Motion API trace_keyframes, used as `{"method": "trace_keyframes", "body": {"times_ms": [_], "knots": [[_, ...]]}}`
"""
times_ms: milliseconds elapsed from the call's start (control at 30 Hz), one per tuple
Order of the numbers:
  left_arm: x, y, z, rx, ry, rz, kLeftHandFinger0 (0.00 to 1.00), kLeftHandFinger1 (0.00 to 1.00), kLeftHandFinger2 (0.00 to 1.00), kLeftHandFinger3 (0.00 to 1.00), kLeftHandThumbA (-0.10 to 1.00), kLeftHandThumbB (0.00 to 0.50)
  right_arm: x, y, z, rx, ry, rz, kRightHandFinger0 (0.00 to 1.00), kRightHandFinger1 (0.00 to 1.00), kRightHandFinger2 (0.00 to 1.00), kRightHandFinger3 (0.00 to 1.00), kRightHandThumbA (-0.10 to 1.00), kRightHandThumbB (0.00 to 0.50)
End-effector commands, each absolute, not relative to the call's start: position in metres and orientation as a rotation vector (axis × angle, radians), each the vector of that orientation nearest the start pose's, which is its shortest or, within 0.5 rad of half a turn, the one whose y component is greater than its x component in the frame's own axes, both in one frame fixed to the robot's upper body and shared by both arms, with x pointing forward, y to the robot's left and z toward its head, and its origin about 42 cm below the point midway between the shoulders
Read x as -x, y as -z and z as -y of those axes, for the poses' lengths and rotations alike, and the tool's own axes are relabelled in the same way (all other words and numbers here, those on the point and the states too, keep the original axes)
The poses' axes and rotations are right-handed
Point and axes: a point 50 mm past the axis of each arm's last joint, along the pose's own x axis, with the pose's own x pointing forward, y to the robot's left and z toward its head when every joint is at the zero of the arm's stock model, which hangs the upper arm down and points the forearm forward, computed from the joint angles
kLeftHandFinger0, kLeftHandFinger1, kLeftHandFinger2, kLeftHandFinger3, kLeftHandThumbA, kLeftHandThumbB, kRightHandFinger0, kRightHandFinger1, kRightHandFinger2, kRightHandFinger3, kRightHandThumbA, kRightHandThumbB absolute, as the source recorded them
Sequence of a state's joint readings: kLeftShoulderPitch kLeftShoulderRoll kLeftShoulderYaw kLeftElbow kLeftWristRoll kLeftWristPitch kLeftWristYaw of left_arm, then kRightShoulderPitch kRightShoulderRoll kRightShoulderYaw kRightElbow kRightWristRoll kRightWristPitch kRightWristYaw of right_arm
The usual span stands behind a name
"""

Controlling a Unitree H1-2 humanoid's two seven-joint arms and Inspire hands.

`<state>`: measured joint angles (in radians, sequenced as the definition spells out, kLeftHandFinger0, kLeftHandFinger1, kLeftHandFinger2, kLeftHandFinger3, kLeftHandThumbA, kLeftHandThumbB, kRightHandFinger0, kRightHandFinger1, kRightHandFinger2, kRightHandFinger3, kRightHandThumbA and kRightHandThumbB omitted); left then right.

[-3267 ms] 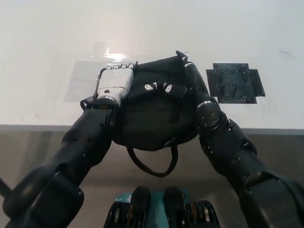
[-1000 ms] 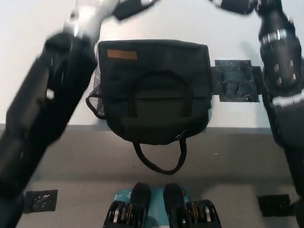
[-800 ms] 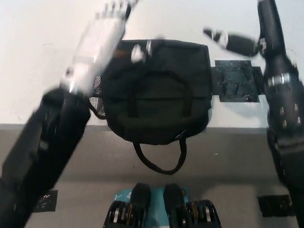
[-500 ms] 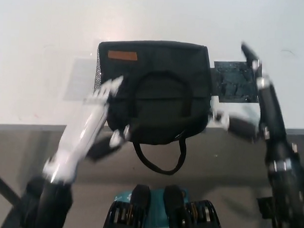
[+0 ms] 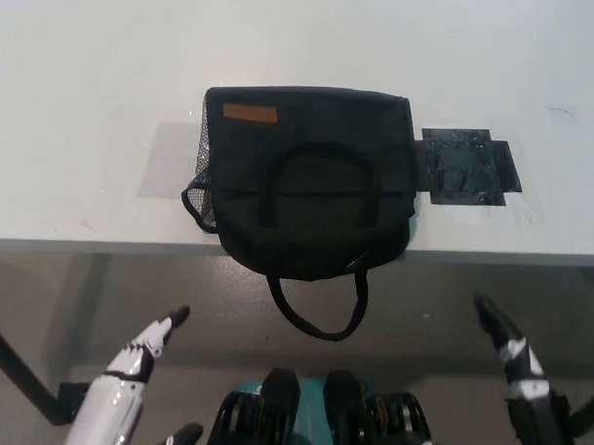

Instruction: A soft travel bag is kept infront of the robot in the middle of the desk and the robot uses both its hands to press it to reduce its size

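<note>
The soft black travel bag lies flat in the middle of the white desk, an orange label near its far left corner, a mesh pocket on its left side, and one strap loop hanging over the front edge. Nothing touches the bag. My white left hand is at the bottom left, in front of the desk edge, fingers spread and holding nothing. My black right hand is at the bottom right, also in front of the desk edge, fingers extended and apart.
A dark taped patch lies on the desk just right of the bag. A pale rectangular mark sits left of the bag. The desk's front edge runs across the middle of the picture, with grey floor below it.
Both hands, which pressed on the bag and then swung up over it, have risen and pulled back in front of the desk edge. The bag has sprung back to a fuller, flat shape.
</note>
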<state>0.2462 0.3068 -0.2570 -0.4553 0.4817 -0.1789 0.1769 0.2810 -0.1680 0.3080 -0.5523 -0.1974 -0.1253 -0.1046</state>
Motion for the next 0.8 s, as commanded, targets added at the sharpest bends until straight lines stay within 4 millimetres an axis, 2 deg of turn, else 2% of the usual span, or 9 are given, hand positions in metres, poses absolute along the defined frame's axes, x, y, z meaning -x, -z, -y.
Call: {"method": "trace_keyframes", "body": {"times_ms": [0,33,67,100,200,233,433,467,767], "knots": [[-0.171,-0.129,-0.218,-0.328,0.002,0.522,1.0,1.0,1.0,1.0,1.0,0.206,-0.158,-0.151,0.189,0.115,-0.163,0.512,1.0,1.0,1.0,1.0,1.0,0.176],[-0.17,-0.116,-0.218,-0.319,0.018,0.466,1.0,1.0,1.0,1.0,1.0,0.22,-0.16,-0.136,0.192,0.119,-0.165,0.458,1.0,1.0,1.0,1.0,1.0,0.148],[-0.168,-0.105,-0.218,-0.32,0.053,0.414,1.0,1.0,1.0,1.0,1.0,0.208,-0.164,-0.121,0.196,0.14,-0.158,0.409,1.0,1.0,1.0,1.0,1.0,0.126],[-0.166,-0.1,-0.218,-0.3,0.079,0.376,1.0,1.0,1.0,1.0,1.0,0.229,-0.167,-0.112,0.198,0.138,-0.146,0.377,1.0,1.0,1.0,1.0,1.0,0.156],[-0.159,-0.081,-0.22,-0.263,0.133,0.266,1.0,1.0,1.0,1.0,1.0,0.235,-0.173,-0.084,0.204,0.142,-0.121,0.281,1.0,1.0,1.0,1.0,1.0,0.223],[-0.161,-0.077,-0.221,-0.27,0.136,0.25,1.0,1.0,1.0,1.0,1.0,0.228,-0.177,-0.079,0.204,0.152,-0.125,0.269,1.0,1.0,1.0,1.0,1.0,0.227],[-0.167,-0.067,-0.226,-0.285,0.136,0.187,1.0,1.0,1.0,1.0,1.0,0.235,-0.184,-0.067,0.202,0.166,-0.15,0.232,1.0,1.0,1.0,1.0,1.0,0.223],[-0.168,-0.067,-0.225,-0.285,0.137,0.188,1.0,1.0,1.0,1.0,1.0,0.223,-0.184,-0.066,0.202,0.166,-0.153,0.231,1.0,1.0,1.0,1.0,1.0,0.223],[-0.163,-0.067,-0.222,-0.303,0.145,0.145,1.0,1.0,1.0,1.0,1.0,0.256,-0.182,-0.069,0.198,0.187,-0.185,0.243,1.0,1.0,1.0,1.0,1.0,0.216]]}}
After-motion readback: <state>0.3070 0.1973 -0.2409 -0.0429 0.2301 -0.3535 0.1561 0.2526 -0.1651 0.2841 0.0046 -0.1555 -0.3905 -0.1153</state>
